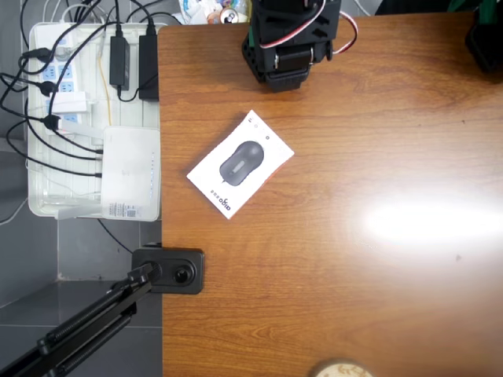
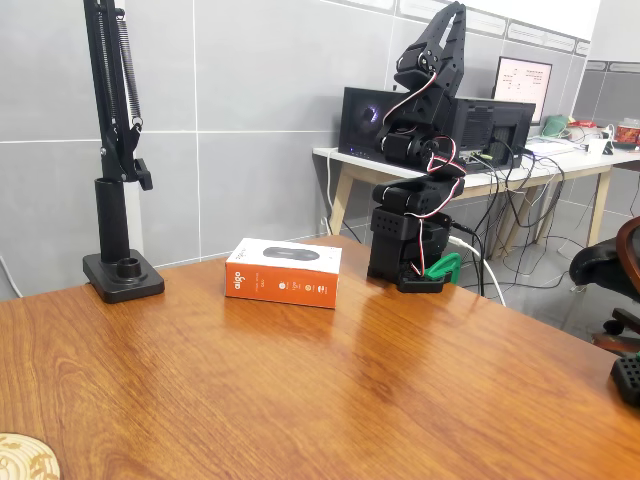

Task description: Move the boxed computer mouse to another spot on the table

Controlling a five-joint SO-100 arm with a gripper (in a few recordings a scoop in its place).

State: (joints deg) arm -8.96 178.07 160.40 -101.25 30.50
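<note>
**Desk:** What sits nearest the lens in the fixed view?

**Photographer:** A pale round disc [image 2: 25, 458] at the near left corner of the orange-brown wood-grain surface [image 2: 330, 390], then a stretch of bare glossy wood.

**Desk:** And the count?

**Photographer:** One boxed computer mouse [image 1: 240, 163], one black arm [image 2: 420, 150], one black clamp stand [image 2: 120, 270] at the surface's edge. Off the edge in the overhead view lie one white tray [image 1: 47, 206] of power strips and one plain white router box [image 1: 130, 169] with cables.

**Desk:** Where is the carton?

**Photographer:** Flat on the surface, toward the tray side, beyond the clamp stand and short of the arm's base [image 1: 275, 55]. It stands apart from the base, nothing touching it.

**Desk:** Which way does it run?

**Photographer:** In the overhead view its long axis is diagonal, lower left to upper right, the small dark lettering at the lower-left end. In the fixed view its orange-brown side faces the lens.

**Desk:** The fingers?

**Photographer:** The arm is folded upright over its base, well above and behind the carton. I cannot tell how the fingers stand; they hold nothing that I can see.
</note>
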